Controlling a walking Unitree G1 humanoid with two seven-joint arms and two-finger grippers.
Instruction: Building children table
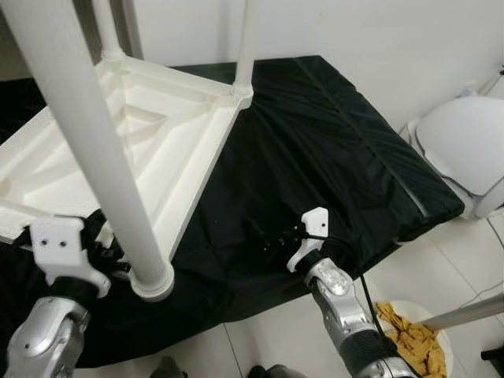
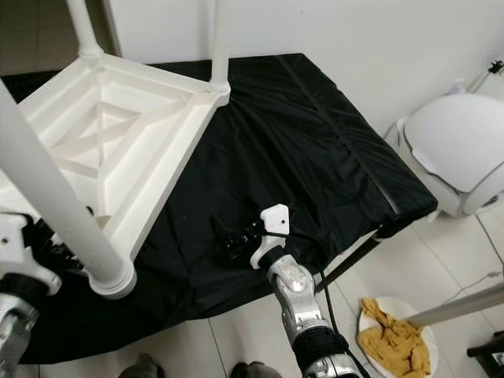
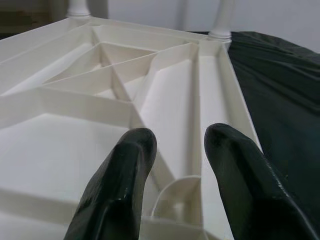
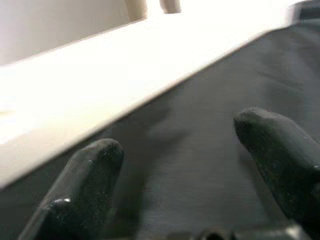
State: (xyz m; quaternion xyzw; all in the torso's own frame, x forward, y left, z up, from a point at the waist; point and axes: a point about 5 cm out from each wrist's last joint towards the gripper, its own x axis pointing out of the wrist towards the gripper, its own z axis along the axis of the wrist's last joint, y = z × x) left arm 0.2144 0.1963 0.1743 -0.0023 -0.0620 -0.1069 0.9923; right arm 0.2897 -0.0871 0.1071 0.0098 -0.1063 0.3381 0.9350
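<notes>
Two grippers work over a black-draped counter (image 1: 331, 142): the left gripper (image 3: 180, 165), jaws apart and empty, hovers at the near left edge over the ribbed underside of the upturned white children's table (image 1: 150, 150). Right of the tabletop's rim, the right gripper (image 4: 185, 165) sits low over the cloth near the front edge, jaws apart.

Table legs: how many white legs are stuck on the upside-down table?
3 show: the near leg by the left gripper, a far-corner leg beside the black cloth, and another far leg. A fourth may be hidden out of frame.
</notes>
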